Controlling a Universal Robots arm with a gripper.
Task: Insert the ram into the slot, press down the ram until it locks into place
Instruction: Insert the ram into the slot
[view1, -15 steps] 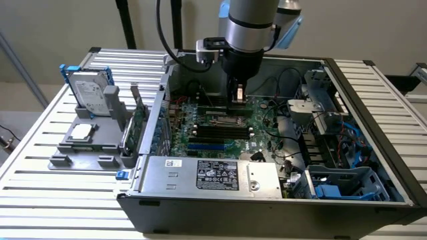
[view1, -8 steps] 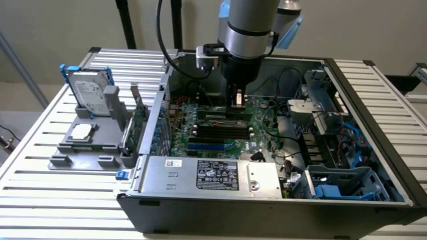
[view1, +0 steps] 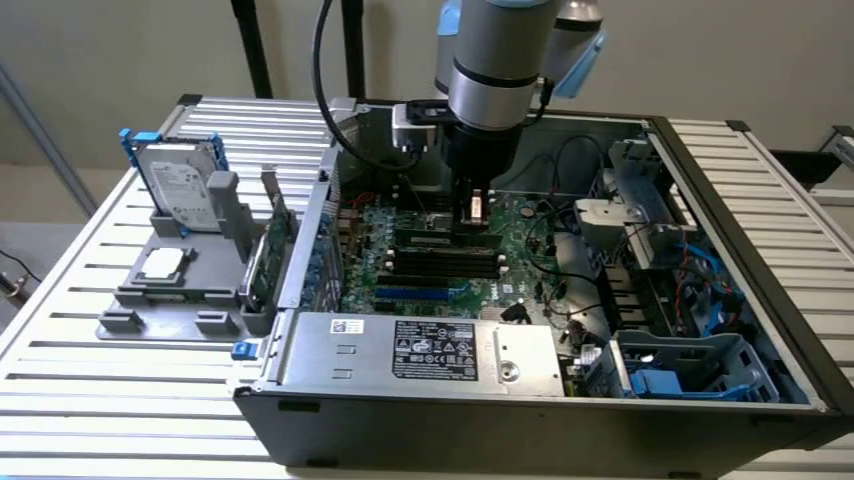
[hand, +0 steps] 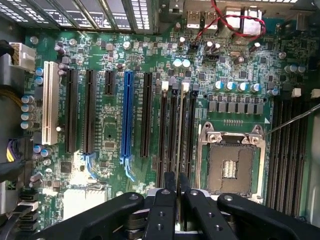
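Ram (hand: 180, 125) is held on edge above the black slots (hand: 185, 95) near the middle of the motherboard (hand: 107, 130), between the blue slot (hand: 127, 115) and the processor socket (hand: 231, 160). The hand (view1: 470, 222) sits directly over it, fingers (hand: 167, 200) all but pressed together, pinching its upper edge. Its long axis runs parallel to the neighbouring black slots, one end toward the board's port edge. Labels on the power supply (view1: 437, 352) carry print too small to read.

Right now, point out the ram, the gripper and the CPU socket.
ram (view1: 430, 239): exterior view, on its chip-lined green face.
gripper (hand: 178, 184): wrist view, midway between its fingertips.
CPU socket (hand: 231, 167): wrist view, on the contact field at its centre.
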